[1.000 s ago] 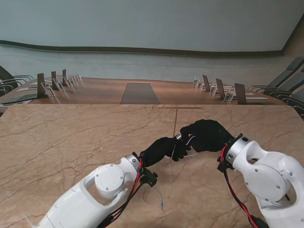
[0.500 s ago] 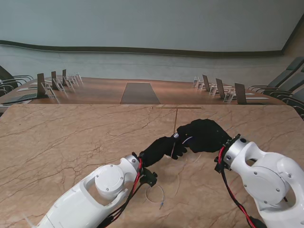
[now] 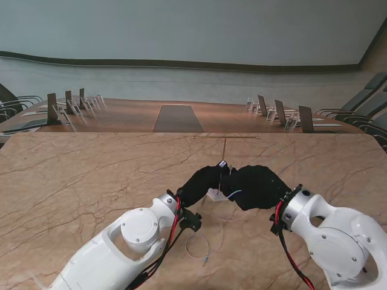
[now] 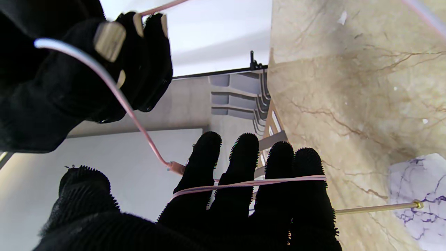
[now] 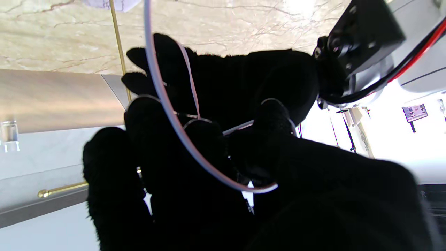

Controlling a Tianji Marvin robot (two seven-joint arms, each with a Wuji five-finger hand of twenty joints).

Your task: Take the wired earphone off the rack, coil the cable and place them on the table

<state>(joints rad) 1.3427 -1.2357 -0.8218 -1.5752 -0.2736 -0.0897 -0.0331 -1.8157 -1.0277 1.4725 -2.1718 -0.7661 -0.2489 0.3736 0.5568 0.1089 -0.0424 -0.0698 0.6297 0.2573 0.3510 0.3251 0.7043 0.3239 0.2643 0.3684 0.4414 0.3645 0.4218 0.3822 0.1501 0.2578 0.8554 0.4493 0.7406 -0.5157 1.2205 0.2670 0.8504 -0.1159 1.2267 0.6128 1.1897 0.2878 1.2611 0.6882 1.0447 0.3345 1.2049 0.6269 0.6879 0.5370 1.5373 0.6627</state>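
The pale earphone cable lies wound across the four straight fingers of my left hand, which has its thumb held apart. From there the cable runs up into my right hand, whose fingers pinch it. In the right wrist view a cable loop arcs over my right hand's fingers, with the left hand just behind. The cable's loose end curls on the table nearer to me. The thin gold rack stands just beyond both hands. The earbuds are hidden.
The rack's white marble base and gold rod sit close by my left fingers. The marble table spreads wide on both sides. A second table with chairs and name stands lies farther off.
My right hand has swung nearer to me and slightly left, pulling cable around. My left hand has lifted a little farther from me. The loose loop on the table has barely shifted.
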